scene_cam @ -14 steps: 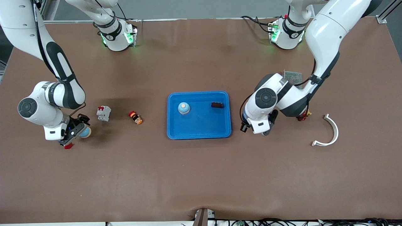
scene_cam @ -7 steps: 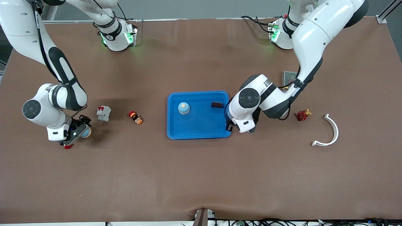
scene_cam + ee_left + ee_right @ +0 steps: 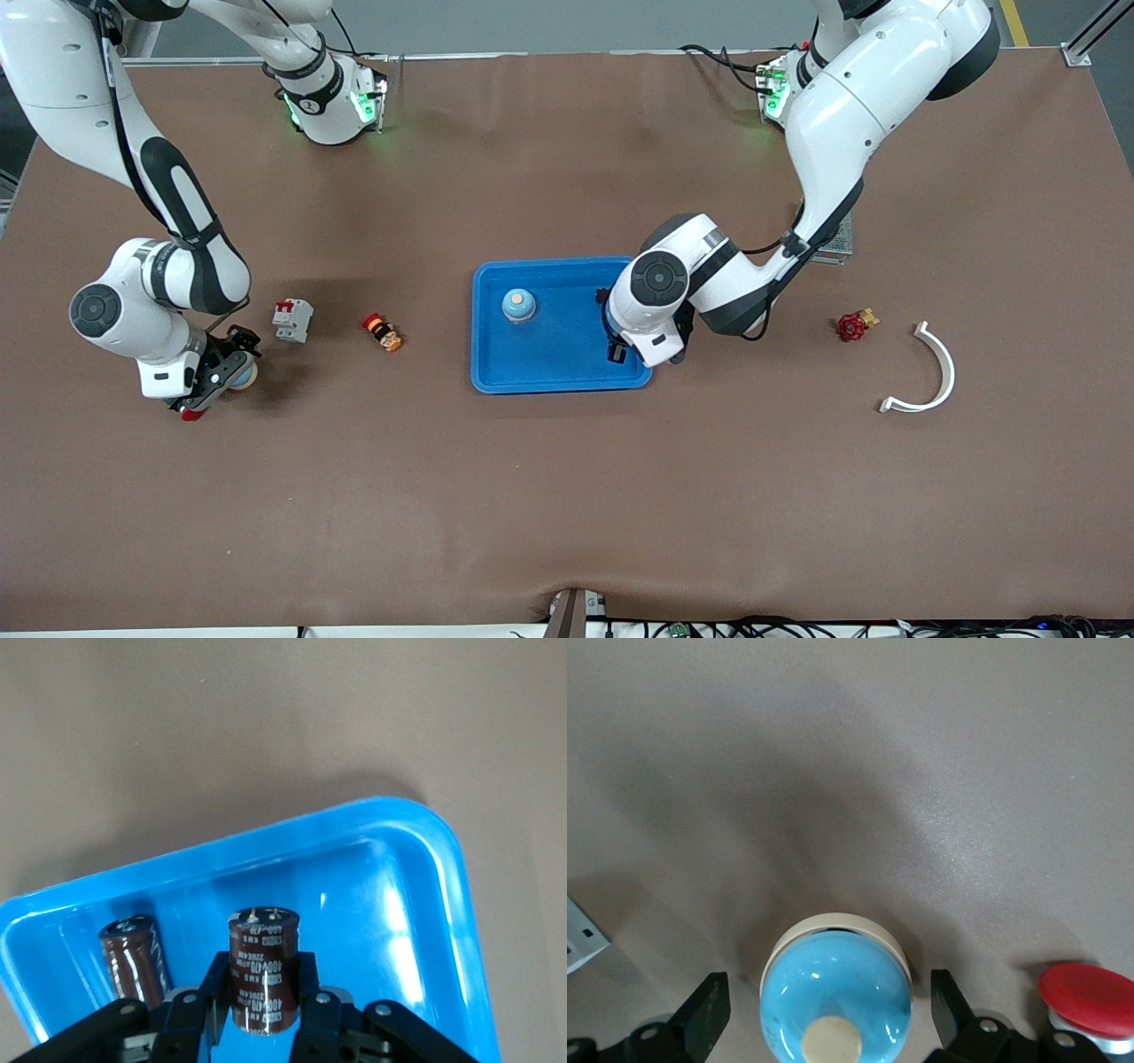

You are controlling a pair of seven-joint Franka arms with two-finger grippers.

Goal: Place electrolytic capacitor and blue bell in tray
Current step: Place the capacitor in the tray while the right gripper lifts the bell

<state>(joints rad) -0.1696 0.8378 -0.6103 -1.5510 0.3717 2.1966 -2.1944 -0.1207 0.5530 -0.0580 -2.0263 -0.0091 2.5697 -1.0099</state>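
The bright-blue tray [image 3: 563,377] lies mid-table. A blue bell [image 3: 518,305] stands in it. A dark capacitor [image 3: 133,958] lies in it, at the end toward the left arm. My left gripper [image 3: 617,347] is over that end, shut on a brown electrolytic capacitor [image 3: 264,970] held level between its fingers [image 3: 306,992], above the tray floor [image 3: 381,904]. My right gripper [image 3: 213,377] is low at the table near the right arm's end, open, its fingers [image 3: 709,1010] on either side of a second blue bell [image 3: 835,997] on the table, apart from it.
A white circuit breaker [image 3: 292,320] and a small red-and-orange part [image 3: 383,332] lie between the right gripper and the tray. A red-capped button [image 3: 1090,992] is beside the second bell. A red valve handle [image 3: 852,326], a white curved piece [image 3: 930,372] and a green board [image 3: 837,244] lie toward the left arm's end.
My left arm has swung from the table beside the tray to over the tray's end, carrying the capacitor. My right gripper has shifted slightly at the second bell.
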